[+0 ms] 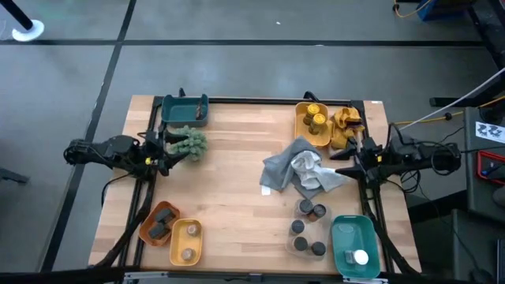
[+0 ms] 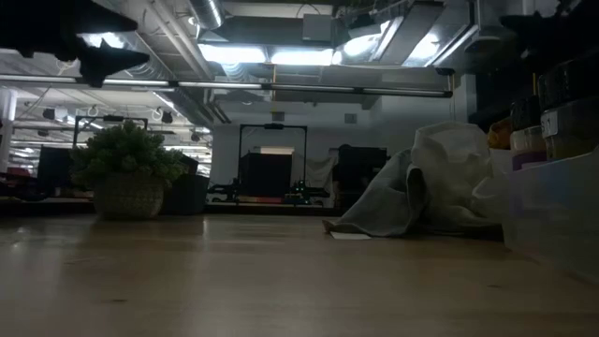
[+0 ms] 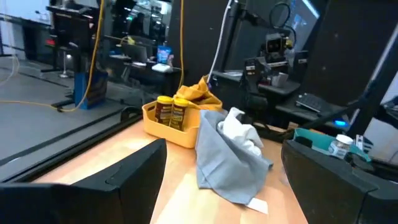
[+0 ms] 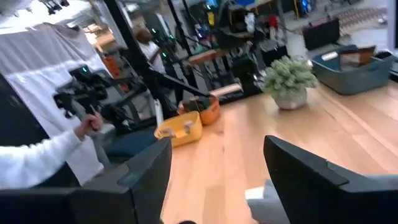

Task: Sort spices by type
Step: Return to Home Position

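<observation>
Jaws stand apart on both: the left gripper [image 1: 168, 155] well apart from the grey cloth [image 1: 304, 175], the right gripper [image 1: 339, 169] well above it.

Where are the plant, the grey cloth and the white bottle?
plant [image 1: 188, 143]: high view, middle of its green leaves.
grey cloth [image 1: 278, 170]: high view, its left grey fold.
white bottle [image 1: 360, 257]: high view, its white top.

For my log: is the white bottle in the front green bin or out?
In: the white bottle lies within the front green bin.
</observation>
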`<state>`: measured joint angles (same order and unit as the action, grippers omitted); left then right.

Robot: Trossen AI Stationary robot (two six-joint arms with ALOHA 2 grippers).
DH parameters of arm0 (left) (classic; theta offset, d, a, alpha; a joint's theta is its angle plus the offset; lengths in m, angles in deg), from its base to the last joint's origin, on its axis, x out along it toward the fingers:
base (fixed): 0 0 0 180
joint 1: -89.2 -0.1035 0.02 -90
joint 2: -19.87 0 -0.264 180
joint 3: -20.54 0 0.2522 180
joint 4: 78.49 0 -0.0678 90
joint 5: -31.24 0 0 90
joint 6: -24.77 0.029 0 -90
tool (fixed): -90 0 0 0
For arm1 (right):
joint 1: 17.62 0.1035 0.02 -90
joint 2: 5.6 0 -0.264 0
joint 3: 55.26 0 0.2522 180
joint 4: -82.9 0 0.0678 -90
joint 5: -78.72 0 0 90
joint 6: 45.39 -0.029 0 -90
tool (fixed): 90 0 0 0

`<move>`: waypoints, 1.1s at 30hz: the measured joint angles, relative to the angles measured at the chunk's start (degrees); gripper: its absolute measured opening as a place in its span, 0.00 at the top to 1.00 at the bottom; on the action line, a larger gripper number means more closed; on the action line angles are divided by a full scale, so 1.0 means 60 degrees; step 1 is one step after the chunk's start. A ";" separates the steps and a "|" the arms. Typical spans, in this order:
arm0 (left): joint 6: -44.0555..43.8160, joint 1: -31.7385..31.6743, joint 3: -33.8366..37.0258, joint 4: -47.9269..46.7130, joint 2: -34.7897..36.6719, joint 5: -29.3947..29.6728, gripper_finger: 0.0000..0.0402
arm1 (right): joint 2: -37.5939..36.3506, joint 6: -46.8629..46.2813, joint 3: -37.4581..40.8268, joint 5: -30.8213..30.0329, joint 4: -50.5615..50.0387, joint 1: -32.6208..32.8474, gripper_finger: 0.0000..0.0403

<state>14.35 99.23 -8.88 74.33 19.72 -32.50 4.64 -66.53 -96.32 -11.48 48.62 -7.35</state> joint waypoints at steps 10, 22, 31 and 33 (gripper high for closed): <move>0.0054 0.0000 0.0643 0.0221 -0.0015 -0.0027 0.25 | -0.1687 -0.0138 0.1622 0.0472 0.1249 -0.0281 0.37; 0.0750 0.0000 0.2125 0.1981 -0.0016 -0.0015 0.25 | -0.1688 0.0109 0.2617 0.0617 0.1854 -0.0284 0.37; 0.1738 -0.0004 0.2517 0.2876 -0.0020 -0.0181 0.25 | -0.1682 0.1232 0.3736 0.0727 0.2917 -0.0278 0.37; 0.1765 -0.0007 0.2517 0.2876 -0.0020 -0.0181 0.25 | -0.1682 0.1564 0.3965 0.0690 0.3286 -0.0278 0.37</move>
<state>24.94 99.18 6.22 91.59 19.60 -33.58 -5.45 -57.14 -72.53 -7.34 68.34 -9.02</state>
